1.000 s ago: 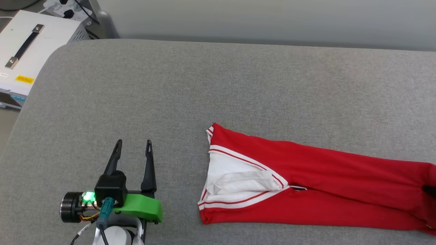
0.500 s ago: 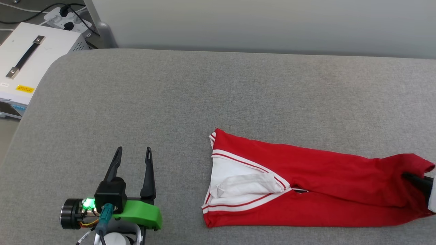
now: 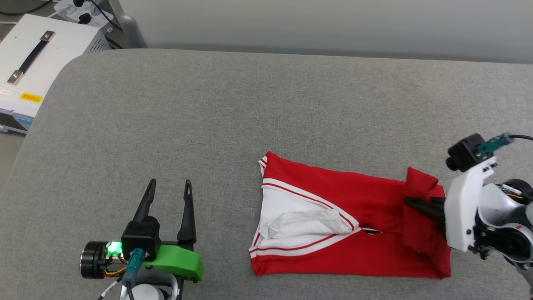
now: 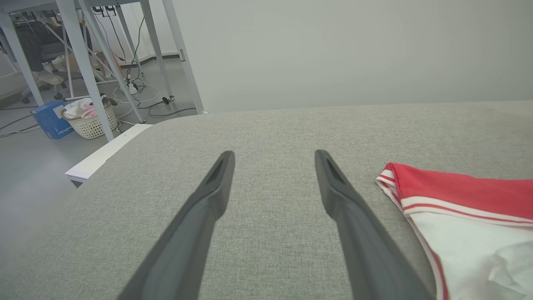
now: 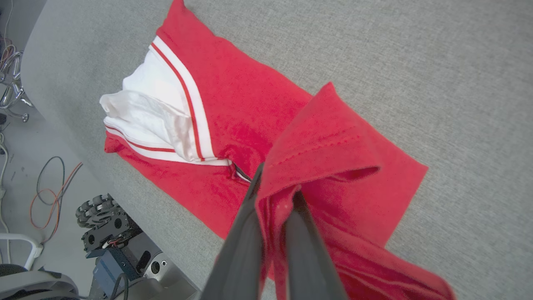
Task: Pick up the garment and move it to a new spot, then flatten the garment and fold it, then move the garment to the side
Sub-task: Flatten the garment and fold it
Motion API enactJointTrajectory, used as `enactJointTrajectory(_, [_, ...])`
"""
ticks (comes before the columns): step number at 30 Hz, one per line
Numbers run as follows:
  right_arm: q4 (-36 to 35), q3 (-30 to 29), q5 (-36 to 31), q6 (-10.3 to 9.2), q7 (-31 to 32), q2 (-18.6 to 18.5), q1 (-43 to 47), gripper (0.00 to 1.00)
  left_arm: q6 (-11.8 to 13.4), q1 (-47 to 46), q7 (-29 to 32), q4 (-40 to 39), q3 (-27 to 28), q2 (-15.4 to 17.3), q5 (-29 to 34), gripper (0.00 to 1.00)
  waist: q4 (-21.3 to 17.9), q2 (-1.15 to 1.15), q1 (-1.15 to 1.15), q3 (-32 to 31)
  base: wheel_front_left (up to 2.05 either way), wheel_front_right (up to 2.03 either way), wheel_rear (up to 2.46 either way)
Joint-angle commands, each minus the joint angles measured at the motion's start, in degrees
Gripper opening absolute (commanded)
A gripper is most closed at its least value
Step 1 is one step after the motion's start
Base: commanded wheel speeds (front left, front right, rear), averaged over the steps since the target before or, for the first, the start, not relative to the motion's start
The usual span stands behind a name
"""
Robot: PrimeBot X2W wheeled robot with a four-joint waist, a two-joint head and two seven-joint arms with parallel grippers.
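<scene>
The garment [image 3: 354,233] is lying as a long folded band on the grey padded surface [image 3: 208,104], right of centre and close to the near edge. Its white sleeve [image 3: 300,221] with striped trim is facing up at the left end. The right gripper [image 3: 410,203] is pinching the red hem end, its two dark fingers clamped together on a bunch of cloth, and is holding that end raised and doubled back over the band. In the right wrist view the cloth is draping over the fingertips [image 5: 257,179], so the exact point of grip is hidden. Of the chest print, only a small black, white-edged sliver [image 3: 370,230] is showing at the fold; the rest is tucked out of sight. The right arm is being cut off by the frame's right edge.

The left gripper [image 3: 170,185] is idling well apart from the garment, fingers spread with nothing between them. They are not touching the surface. In the left wrist view the garment's sleeve end [image 4: 466,196] is running off the right edge.
</scene>
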Motion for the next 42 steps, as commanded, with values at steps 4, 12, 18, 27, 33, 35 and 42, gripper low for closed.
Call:
enactJointTrajectory(4, [0.1, 5.3, -1.7, -0.04, 1.6, 3.9, -6.2, 0.00, -0.8, -1.4, -0.3, 0.2, 0.0, -0.6, 0.7, 1.00, 1.0, 0.00, 0.00, 1.3, 0.00, 0.00, 0.00])
enactJointTrajectory(12, [5.0, 15.7, -4.6, -0.04, -0.3, 10.4, -14.8, 0.00, -1.1, -2.5, -0.3, 0.4, 0.0, -1.1, 0.9, 1.00, 2.1, 0.00, 0.00, 2.8, 0.00, 0.00, 0.00])
enactJointTrajectory(18, [12.0, 20.7, -5.6, -0.04, -5.4, 14.8, -18.6, 0.00, -1.3, -3.3, -0.3, 0.5, 0.1, -1.5, 1.0, 1.00, 3.0, 0.00, 0.00, 3.7, 0.00, 0.00, 0.00])
enactJointTrajectory(27, [23.8, 26.6, -6.4, -0.04, -11.6, 18.7, -20.6, 0.00, -1.3, -4.2, -0.3, 0.4, -0.1, -1.9, 1.1, 1.00, 3.8, 0.00, 0.00, 5.1, 0.00, 0.00, 0.00])
enactJointTrajectory(33, [26.9, 29.3, -5.3, -0.04, -16.0, 19.2, -20.8, 0.15, -1.2, -4.2, -0.3, 0.7, 0.1, -2.1, 1.2, 1.00, 3.6, 0.00, 0.00, 5.1, 0.00, 0.00, 0.00])
enactJointTrajectory(35, [26.6, 29.6, -5.2, -0.04, -17.8, 18.5, -21.2, 0.86, -1.3, -4.0, -0.3, 0.8, 0.2, -2.1, 1.3, 1.00, 3.4, 0.00, 0.00, 4.7, 0.00, 0.00, 0.00])
enactJointTrajectory(42, [21.8, 27.6, -5.3, -0.04, -27.0, 14.1, -21.2, 1.00, -1.4, -2.9, -0.3, 1.0, 0.8, -1.9, 1.6, 1.00, 1.9, 0.00, 0.00, 2.3, 0.00, 0.00, 0.00])
